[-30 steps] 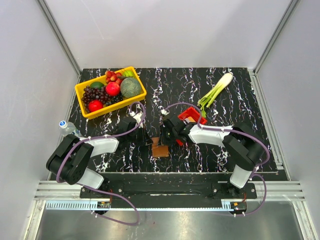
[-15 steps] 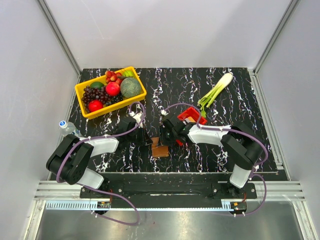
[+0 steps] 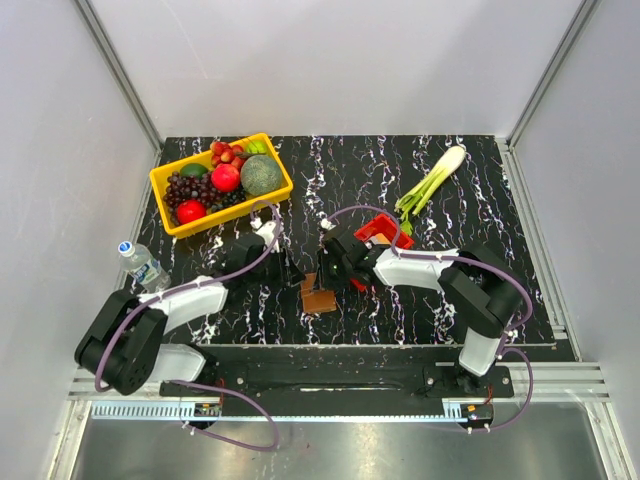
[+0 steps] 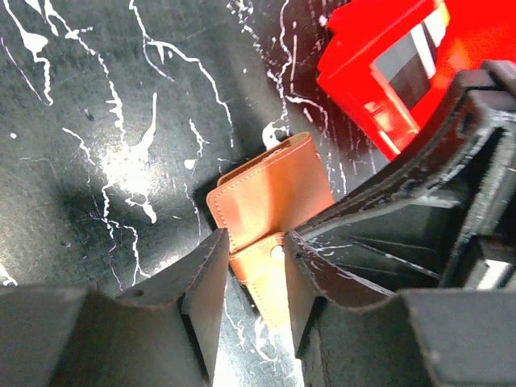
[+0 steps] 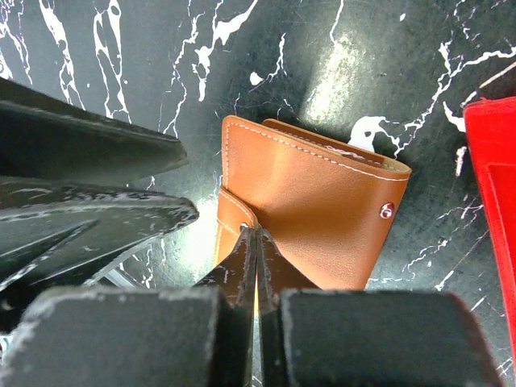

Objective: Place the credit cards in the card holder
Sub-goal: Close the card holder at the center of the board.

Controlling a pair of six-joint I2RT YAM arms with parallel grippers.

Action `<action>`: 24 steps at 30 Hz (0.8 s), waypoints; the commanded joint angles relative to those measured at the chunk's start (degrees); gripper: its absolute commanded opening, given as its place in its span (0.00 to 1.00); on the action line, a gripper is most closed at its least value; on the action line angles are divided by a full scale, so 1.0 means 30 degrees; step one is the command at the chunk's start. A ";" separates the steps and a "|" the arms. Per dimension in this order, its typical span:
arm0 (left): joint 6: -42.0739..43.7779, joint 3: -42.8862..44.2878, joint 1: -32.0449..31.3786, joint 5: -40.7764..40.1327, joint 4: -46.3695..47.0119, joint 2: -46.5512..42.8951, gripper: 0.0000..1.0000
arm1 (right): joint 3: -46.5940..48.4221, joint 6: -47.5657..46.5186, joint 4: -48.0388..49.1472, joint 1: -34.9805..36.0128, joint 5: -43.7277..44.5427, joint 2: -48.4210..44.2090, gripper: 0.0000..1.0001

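Observation:
The brown leather card holder (image 3: 320, 299) lies folded on the black marbled table between both grippers. In the right wrist view the card holder (image 5: 314, 210) fills the middle, and my right gripper (image 5: 256, 235) is shut with its tips at the snap of the holder's strap. In the left wrist view my left gripper (image 4: 254, 266) is open, with the strap of the card holder (image 4: 270, 193) between its fingers and not touching them. A red bin (image 4: 355, 48) behind holds a grey-white credit card (image 4: 407, 60). In the top view the left gripper (image 3: 297, 279) and right gripper (image 3: 324, 280) meet over the holder.
A yellow basket (image 3: 283, 175) of fruit stands at the back left. A leek (image 3: 430, 180) lies at the back right. The red bin (image 3: 388, 229) sits behind the right wrist. A water bottle (image 3: 140, 262) stands at the table's left edge.
The left arm has shifted, its elbow dropping toward the near left and its wrist rising. The card holder has tilted and slid slightly left. The right gripper has hardly moved.

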 commanded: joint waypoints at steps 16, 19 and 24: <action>-0.0244 -0.2248 -0.0296 0.2378 0.3947 0.0116 0.22 | -0.0379 -0.0470 -0.1475 -0.0055 0.2039 0.1283 0.00; -0.0303 -0.2072 -0.0296 0.2260 0.4092 0.0379 0.20 | -0.0438 -0.0441 -0.1475 -0.0055 0.2010 0.1254 0.00; -0.0333 -0.1516 -0.0472 0.2085 0.3947 0.0965 0.16 | -0.0526 -0.0441 -0.1505 -0.0055 0.2039 0.1254 0.00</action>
